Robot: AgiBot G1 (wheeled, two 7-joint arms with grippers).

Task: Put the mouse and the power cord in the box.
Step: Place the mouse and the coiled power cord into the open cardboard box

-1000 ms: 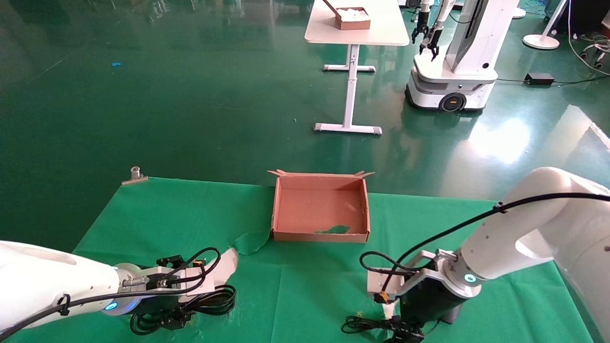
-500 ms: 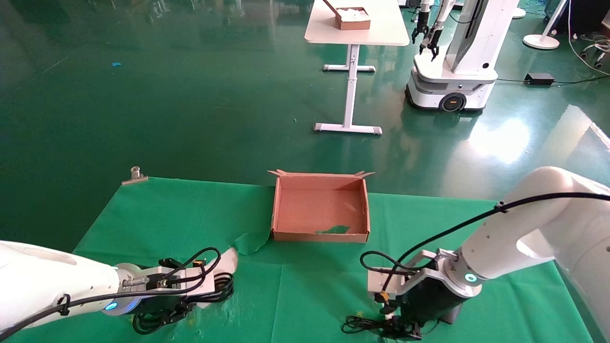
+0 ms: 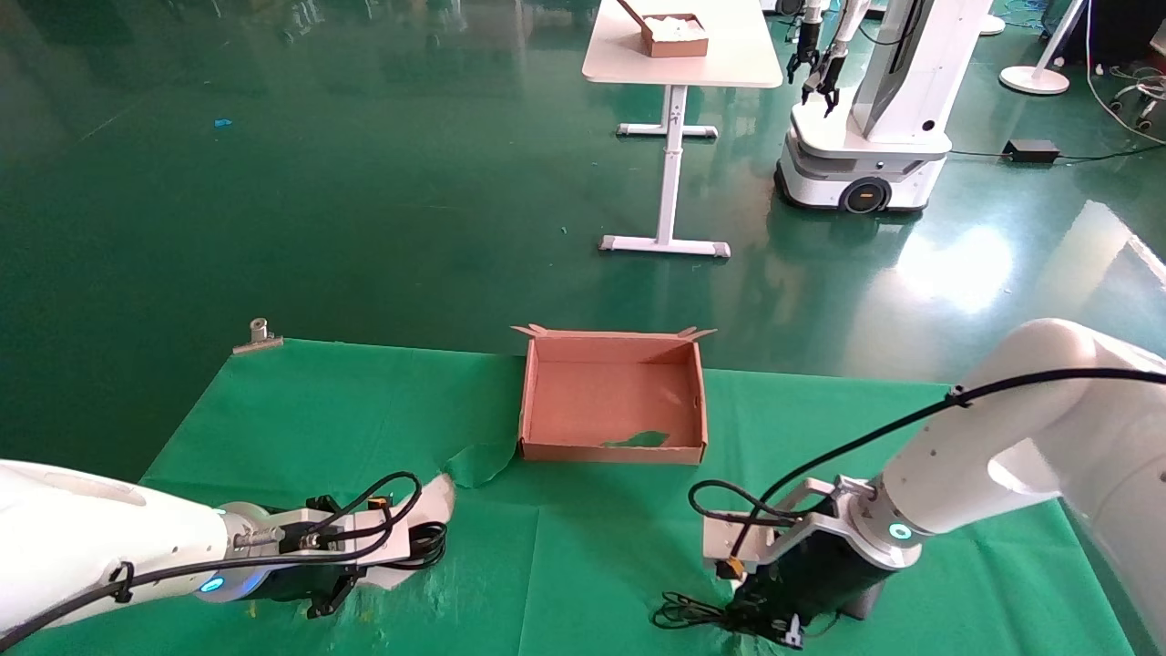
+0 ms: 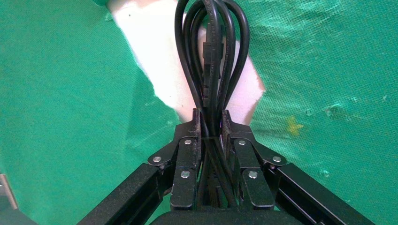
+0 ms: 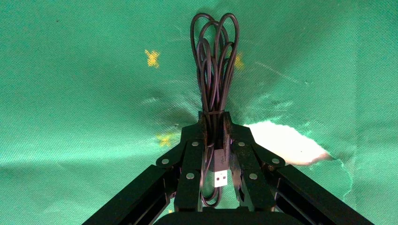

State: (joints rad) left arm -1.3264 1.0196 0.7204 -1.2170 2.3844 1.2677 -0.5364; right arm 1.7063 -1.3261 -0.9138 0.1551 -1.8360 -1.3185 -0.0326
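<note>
My left gripper (image 4: pixel 211 117) is shut on the power cord (image 4: pixel 211 56), whose thick black loops stick out past the fingertips over a white tear in the cloth. In the head view it (image 3: pixel 332 597) is low at the table's front left, with a loop of the power cord (image 3: pixel 428 544) beside it. My right gripper (image 5: pixel 213 117) is shut on the mouse's thin bundled cable (image 5: pixel 214 61), with the USB plug (image 5: pixel 220 171) between the fingers. It (image 3: pixel 770 624) is at the front right. The mouse's body is hidden. The box (image 3: pixel 610 450) stands empty at mid-table, beyond both grippers.
A green cloth (image 3: pixel 565 547) covers the table, torn open near the box's front left corner (image 3: pixel 478 460). A metal clip (image 3: pixel 258 335) holds its far left corner. Beyond are a white table (image 3: pixel 679 68) with a small brown box (image 3: pixel 674 36) and another robot (image 3: pixel 865 118).
The power cord's loops, spread on the cloth before, have drawn in under my left gripper. My right gripper has closed on the mouse's cable.
</note>
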